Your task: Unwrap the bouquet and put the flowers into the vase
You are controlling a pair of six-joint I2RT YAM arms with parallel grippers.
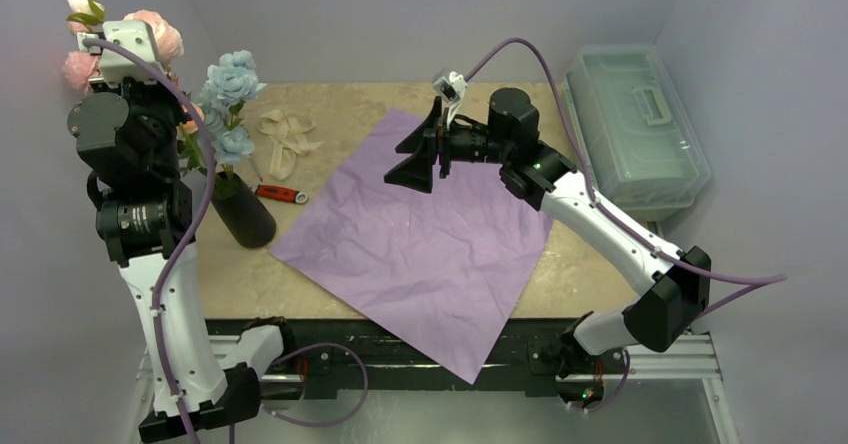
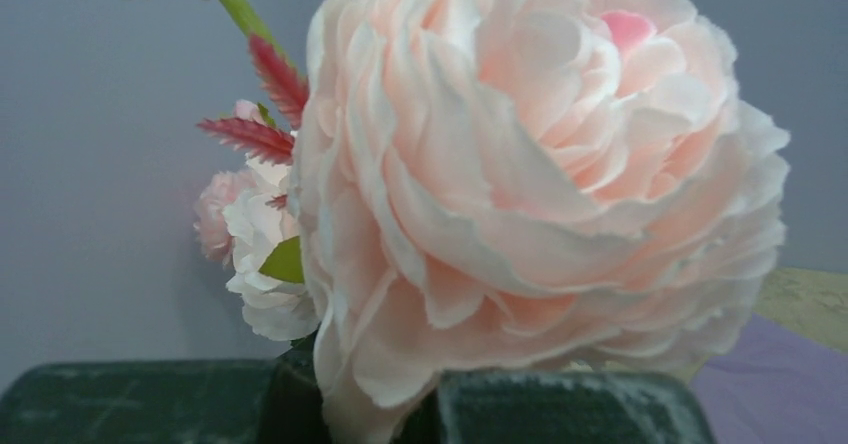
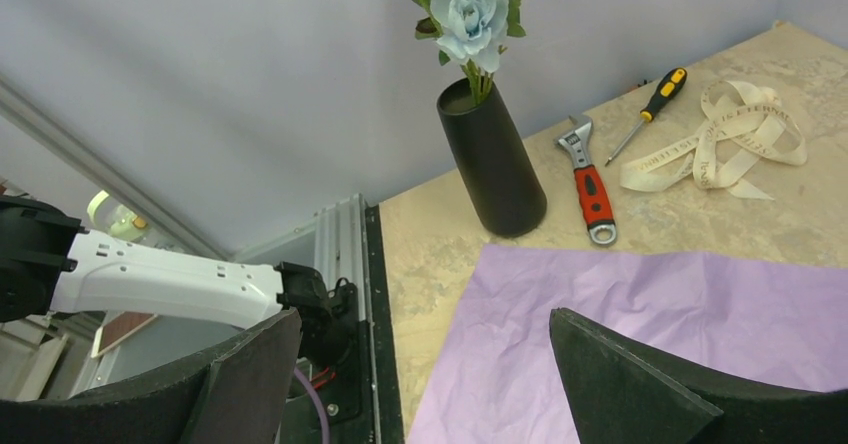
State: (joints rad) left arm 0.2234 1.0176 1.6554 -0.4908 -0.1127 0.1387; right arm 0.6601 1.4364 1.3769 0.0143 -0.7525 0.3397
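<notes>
Vase (image 1: 245,219) holds blue flowers (image 1: 232,82); paper (image 1: 420,234) flat beside vase. Left jaws clench pink flowers (image 2: 520,164) raised near vase, not yet inserted; right jaws released.

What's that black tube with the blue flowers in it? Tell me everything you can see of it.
The vase is a plain, matte, near-black tube with a round open mouth, standing on the beige table toward its left side. Pale-blue flowers with green stems stand in it. A red-handled wrench lies just beside it, apart, and the lilac paper starts close to its base.
</notes>
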